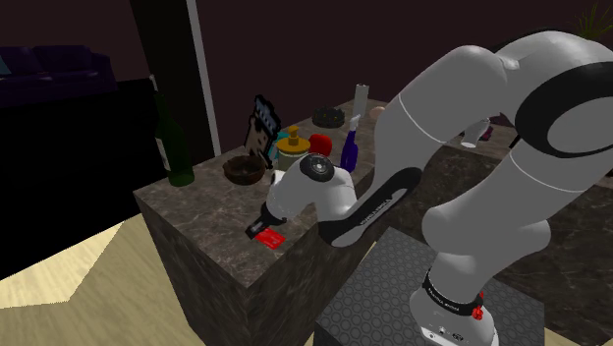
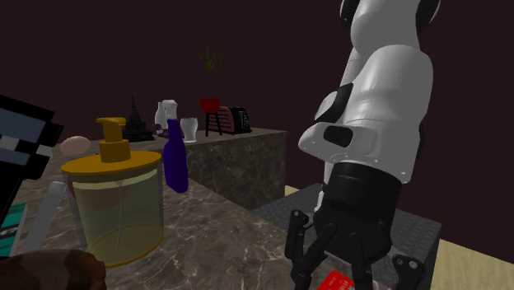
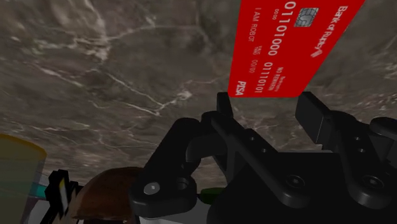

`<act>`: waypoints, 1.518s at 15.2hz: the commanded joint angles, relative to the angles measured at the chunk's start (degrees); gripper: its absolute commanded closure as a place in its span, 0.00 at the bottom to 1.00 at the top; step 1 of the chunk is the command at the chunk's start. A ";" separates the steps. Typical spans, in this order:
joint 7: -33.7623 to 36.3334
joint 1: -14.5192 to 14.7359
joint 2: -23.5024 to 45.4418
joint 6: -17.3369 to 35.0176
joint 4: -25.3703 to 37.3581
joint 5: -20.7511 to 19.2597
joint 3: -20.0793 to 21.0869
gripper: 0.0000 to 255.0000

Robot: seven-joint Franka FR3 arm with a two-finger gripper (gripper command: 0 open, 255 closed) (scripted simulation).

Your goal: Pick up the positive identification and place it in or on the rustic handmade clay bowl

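Note:
A red bank-style card (image 3: 289, 44) lies flat on the dark marble counter (image 3: 114, 70), near its front edge (image 1: 270, 238). My black gripper (image 3: 269, 108) hangs just above the card's near end, open, its fingers apart and touching nothing. In the shoulder view the gripper (image 1: 259, 226) is right beside the card, and in the second exterior view the gripper (image 2: 329, 272) stands over the card (image 2: 336, 282). The brown rough bowl (image 1: 243, 169) sits further back on the counter, towards the shoulder view's left; its rim shows under the hand (image 3: 108, 191).
Around the bowl stand a yellow-lidded pump jar (image 1: 293, 147), a purple bottle (image 1: 349, 147), a dark green bottle (image 1: 175, 147) and a pixel-patterned object (image 1: 263, 123). The counter drops off just past the card. My stand (image 1: 413, 295) is close by.

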 commanded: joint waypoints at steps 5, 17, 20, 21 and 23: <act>-5.63 18.39 -0.31 -4.98 -0.54 5.29 -17.27 1.00; -18.32 38.47 -6.17 -15.22 1.65 18.78 -35.54 1.00; -20.28 40.69 -7.66 -17.82 2.63 20.71 -37.70 1.00; -20.86 41.31 -8.14 -18.69 2.99 21.27 -38.32 1.00; -21.89 42.40 -9.05 -20.42 3.75 22.22 -39.46 1.00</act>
